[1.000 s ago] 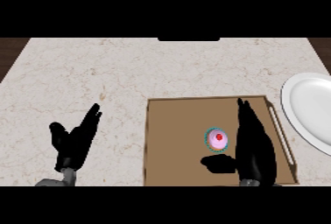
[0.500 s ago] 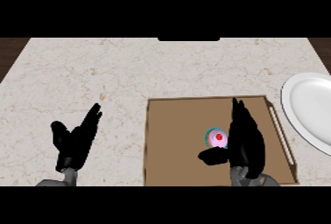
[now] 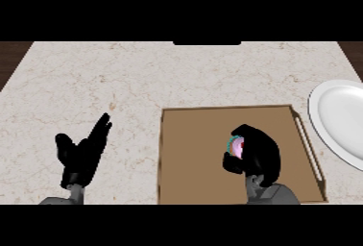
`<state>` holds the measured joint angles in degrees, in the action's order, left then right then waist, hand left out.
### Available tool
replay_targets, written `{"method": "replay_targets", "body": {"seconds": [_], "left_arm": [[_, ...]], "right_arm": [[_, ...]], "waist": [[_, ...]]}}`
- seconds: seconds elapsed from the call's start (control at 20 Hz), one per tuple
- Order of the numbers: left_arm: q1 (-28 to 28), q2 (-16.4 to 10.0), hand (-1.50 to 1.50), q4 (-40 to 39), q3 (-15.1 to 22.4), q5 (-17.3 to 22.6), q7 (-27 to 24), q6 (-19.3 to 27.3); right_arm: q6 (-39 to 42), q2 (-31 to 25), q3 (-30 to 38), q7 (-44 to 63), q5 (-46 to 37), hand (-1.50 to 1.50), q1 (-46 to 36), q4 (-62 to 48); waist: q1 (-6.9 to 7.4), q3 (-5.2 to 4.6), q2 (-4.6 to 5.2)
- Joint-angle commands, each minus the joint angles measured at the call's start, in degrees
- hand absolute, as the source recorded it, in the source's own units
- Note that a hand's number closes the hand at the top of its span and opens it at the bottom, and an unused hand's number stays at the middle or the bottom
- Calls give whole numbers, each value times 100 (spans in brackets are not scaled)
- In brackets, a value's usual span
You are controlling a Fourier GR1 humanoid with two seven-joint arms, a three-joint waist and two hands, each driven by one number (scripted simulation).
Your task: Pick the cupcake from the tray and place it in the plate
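The cupcake (image 3: 236,145), pink with a teal wrapper, sits in the middle of the brown tray (image 3: 199,158). My right hand (image 3: 257,156) curls over it from the right, fingers bent round it and thumb at its lower left, so only its left sliver shows. The white plate (image 3: 340,122) lies at the right edge of the counter, beside the tray. My left hand (image 3: 83,153) rests open at the lower left, fingers up, well clear of the tray.
The tray has a raised rim, with a pale handle bar (image 3: 309,144) along its right side close to the plate. The beige marble counter (image 3: 142,81) stretches behind and left of the tray.
My right hand's fingers, straight beside the cupcake earlier, have curled down over it and now cover most of it. The left hand has stayed still.
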<state>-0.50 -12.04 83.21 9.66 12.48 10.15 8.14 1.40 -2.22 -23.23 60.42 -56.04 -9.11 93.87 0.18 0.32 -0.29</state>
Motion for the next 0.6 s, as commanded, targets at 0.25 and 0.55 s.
{"method": "replay_targets", "body": {"seconds": [0.25,0.55], "left_arm": [[237,189,0,-41,13,-127,61,3],[340,22,0,-122,-162,0,57,-83]], "right_arm": [[562,-302,-502,-297,-282,150,699,704],[640,-1691,-2286,-2635,-86,150,1783,1835]], "waist": [[-45,-32,11],[-189,-30,-91]]}}
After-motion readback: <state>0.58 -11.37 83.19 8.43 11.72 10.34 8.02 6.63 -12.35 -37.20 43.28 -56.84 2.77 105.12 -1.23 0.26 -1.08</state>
